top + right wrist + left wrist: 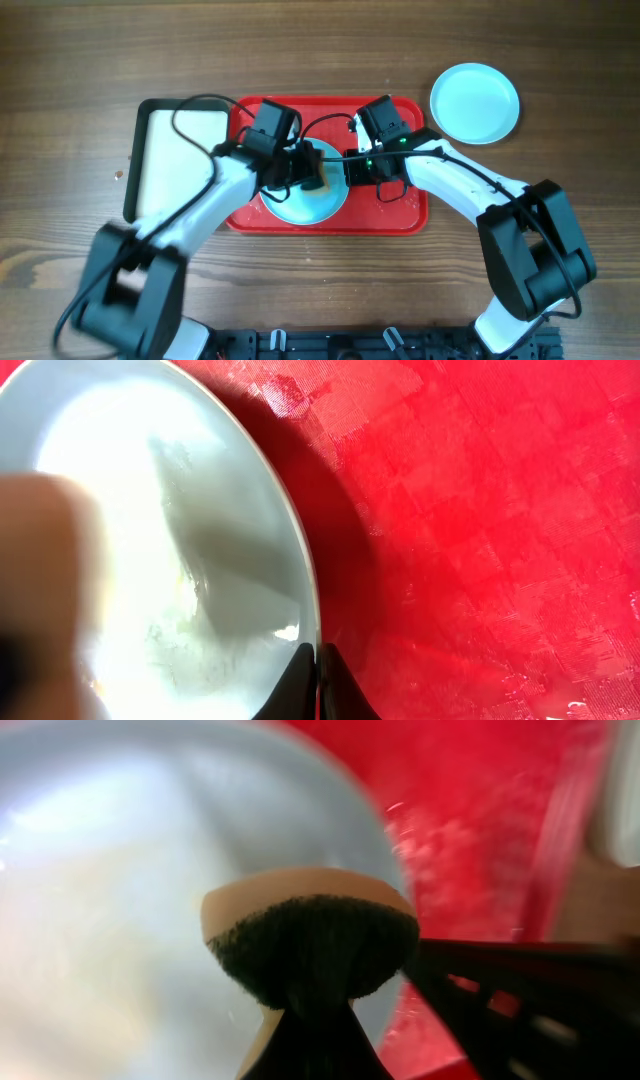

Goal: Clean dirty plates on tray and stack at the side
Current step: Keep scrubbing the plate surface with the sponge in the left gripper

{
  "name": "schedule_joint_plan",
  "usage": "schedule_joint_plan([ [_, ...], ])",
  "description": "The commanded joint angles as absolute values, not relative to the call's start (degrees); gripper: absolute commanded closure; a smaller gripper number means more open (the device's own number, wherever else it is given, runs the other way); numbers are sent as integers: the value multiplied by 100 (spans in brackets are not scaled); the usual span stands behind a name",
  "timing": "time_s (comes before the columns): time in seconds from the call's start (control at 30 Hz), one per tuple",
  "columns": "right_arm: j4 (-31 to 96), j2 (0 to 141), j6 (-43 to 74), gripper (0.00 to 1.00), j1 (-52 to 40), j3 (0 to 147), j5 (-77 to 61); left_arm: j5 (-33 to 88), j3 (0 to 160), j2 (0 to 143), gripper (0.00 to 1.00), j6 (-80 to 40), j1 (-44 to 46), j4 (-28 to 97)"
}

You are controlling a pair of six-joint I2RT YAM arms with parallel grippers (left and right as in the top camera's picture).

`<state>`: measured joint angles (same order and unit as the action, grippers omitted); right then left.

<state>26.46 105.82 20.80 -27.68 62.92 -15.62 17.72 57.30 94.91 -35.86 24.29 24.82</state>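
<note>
A brown wooden table (560,60) lies under both arms, and all the action sits at its middle. The left pincer (312,176) is clenched on a sponge (310,945), tan on one face, dark and rough on the other. It holds the sponge low over a pale blue plate (305,205); the close view is too blurred to call the contact. Just across that plate, the right pincer (317,678) is clamped on the plate's right-hand rim, fingertips meeting right at the thin edge. The plate lies on the red tray (400,210), whose textured floor spreads out with glossy patches around the right pincer's tips. Further out, on the left pincer's outer side, a cream tray (180,150) with a black rim sits just beside the red one. Out past the right pincer, off the tray and well apart on bare wood, a second pale blue plate (475,102) rests alone, face up.
</note>
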Motion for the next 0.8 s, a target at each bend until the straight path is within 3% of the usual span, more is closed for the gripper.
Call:
schedule_joint_plan([
  [0.0,2620,10674,2119,96,-2794,6261,-1616,502,5889,8595,96,-3472,2383,2906],
  [0.17,2617,10674,2119,96,-2794,6261,-1616,-443,5889,8315,96,-3472,2383,3540],
  [0.77,2615,10674,2115,96,-2794,6259,-1616,-115,5629,9725,96,-3892,2390,3542],
])
